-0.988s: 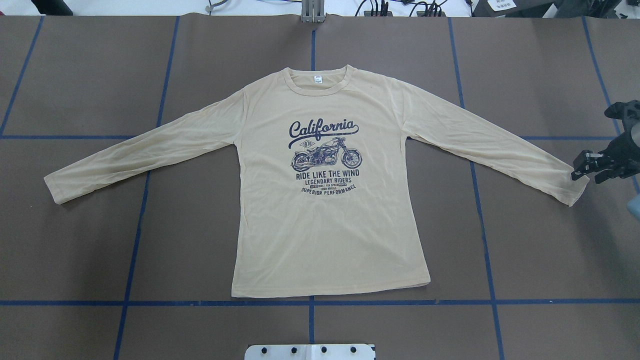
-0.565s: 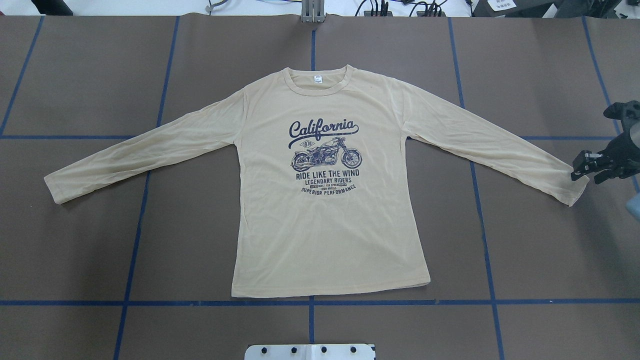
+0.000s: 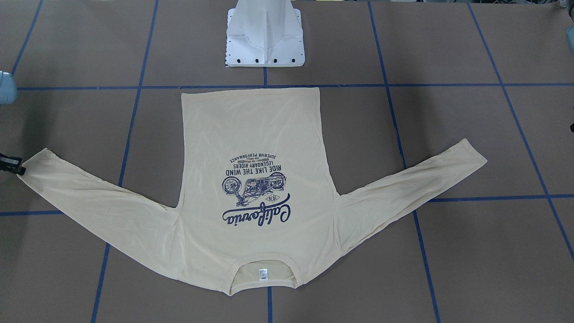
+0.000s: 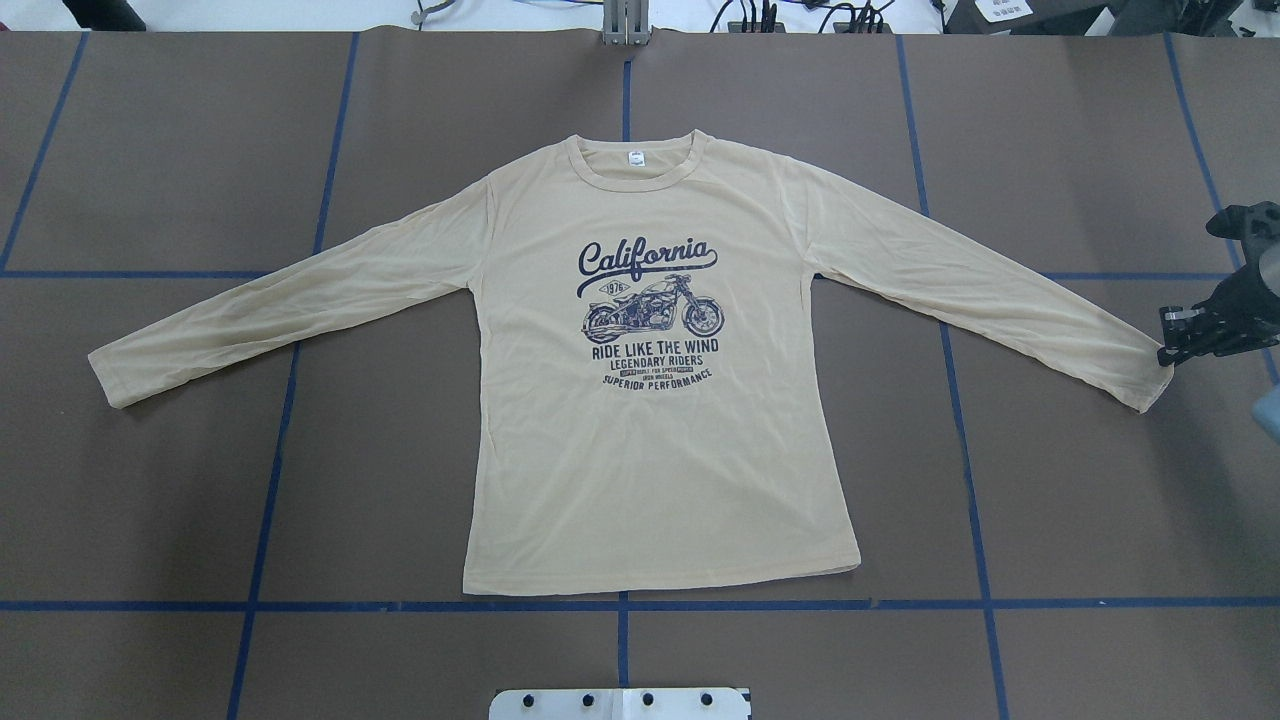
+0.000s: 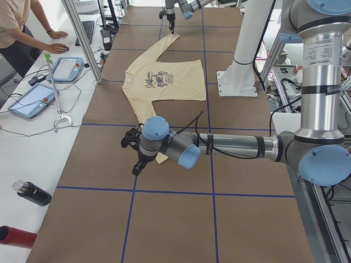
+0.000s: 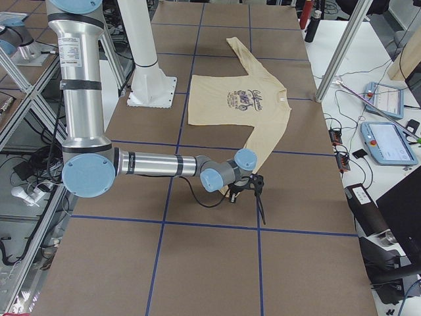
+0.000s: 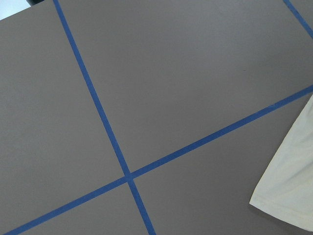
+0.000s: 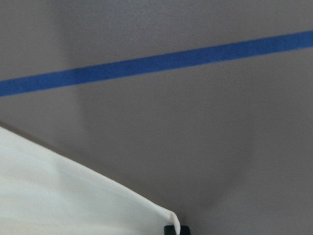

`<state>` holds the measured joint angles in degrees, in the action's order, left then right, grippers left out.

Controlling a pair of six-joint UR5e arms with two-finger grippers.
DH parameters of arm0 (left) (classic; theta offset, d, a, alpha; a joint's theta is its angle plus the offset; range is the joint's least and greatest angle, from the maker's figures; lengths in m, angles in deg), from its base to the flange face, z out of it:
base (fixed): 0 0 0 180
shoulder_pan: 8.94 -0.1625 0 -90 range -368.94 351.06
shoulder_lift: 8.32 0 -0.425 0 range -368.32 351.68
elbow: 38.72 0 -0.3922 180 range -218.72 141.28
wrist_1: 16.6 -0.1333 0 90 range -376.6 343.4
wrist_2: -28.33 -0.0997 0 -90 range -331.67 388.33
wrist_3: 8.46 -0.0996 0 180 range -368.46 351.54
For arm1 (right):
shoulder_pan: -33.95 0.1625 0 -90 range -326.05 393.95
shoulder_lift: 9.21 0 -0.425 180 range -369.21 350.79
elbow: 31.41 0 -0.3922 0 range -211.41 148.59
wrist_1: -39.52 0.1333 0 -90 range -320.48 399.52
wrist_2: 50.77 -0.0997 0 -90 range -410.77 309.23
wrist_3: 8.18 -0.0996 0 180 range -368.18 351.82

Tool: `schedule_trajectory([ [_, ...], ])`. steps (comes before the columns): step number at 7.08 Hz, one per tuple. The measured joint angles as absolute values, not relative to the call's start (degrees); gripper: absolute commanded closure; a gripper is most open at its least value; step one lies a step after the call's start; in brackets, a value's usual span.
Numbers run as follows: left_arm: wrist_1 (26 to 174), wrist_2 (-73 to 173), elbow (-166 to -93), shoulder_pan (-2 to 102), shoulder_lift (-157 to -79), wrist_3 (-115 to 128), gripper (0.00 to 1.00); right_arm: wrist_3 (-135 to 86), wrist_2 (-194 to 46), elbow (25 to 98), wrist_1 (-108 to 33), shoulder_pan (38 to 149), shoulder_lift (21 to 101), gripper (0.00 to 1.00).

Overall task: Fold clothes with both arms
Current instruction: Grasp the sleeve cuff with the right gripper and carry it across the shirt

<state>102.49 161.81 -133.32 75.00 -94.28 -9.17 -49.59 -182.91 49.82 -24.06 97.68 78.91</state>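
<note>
The clothes are one cream-yellow long-sleeved shirt point(image 4: 650, 450) lying flat, print up, sleeves spread, collar away from the robot. My right gripper point(image 4: 1166, 338) sits at the right sleeve's cuff point(image 4: 1150, 385), jaws nearly shut. In the right wrist view two black fingertips pinch the cuff corner point(image 8: 146, 215). My left gripper point(image 5: 134, 159) shows only in the exterior left view, just off the left cuff point(image 5: 162, 158); I cannot tell whether it is open or shut. The left wrist view shows that cuff point(image 7: 288, 196) and no fingers.
The brown table point(image 4: 300, 150) is marked with blue tape lines point(image 4: 620, 605). The white pedestal base point(image 3: 264, 45) stands behind the shirt's hem. Tablets point(image 5: 33, 98), bottles point(image 5: 30, 192) and a person point(image 5: 22, 27) are on the side bench.
My right gripper has nearly closed on the cuff's outer edge. The shirt has not moved.
</note>
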Motion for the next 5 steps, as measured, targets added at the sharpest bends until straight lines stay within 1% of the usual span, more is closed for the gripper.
schedule_trajectory([
  [1, 102.5, 161.8, -133.4, 75.0, -94.1, -9.2, 0.0, -49.6, -183.3, 50.3, -24.1, 97.9, 78.9, 1.0],
  [2, 102.5, 161.9, -133.6, 75.0, -94.0, -9.2, 0.0, -49.8, -184.1, 52.5, -25.1, 98.5, 78.8, 1.0],
  [3, 102.5, 162.0, -133.7, 75.0, -93.9, -9.2, 0.0, -51.4, -184.8, 56.7, -28.3, 98.9, 77.9, 1.0],
  [4, 102.6, 162.0, -133.8, 75.0, -93.9, -9.2, 0.0, -56.1, -184.8, 61.4, -33.2, 97.8, 74.5, 1.0],
  [5, 102.6, 162.0, -133.8, 75.0, -93.9, -9.2, 0.0, -63.8, -183.8, 64.4, -37.6, 94.3, 68.4, 1.0],
])
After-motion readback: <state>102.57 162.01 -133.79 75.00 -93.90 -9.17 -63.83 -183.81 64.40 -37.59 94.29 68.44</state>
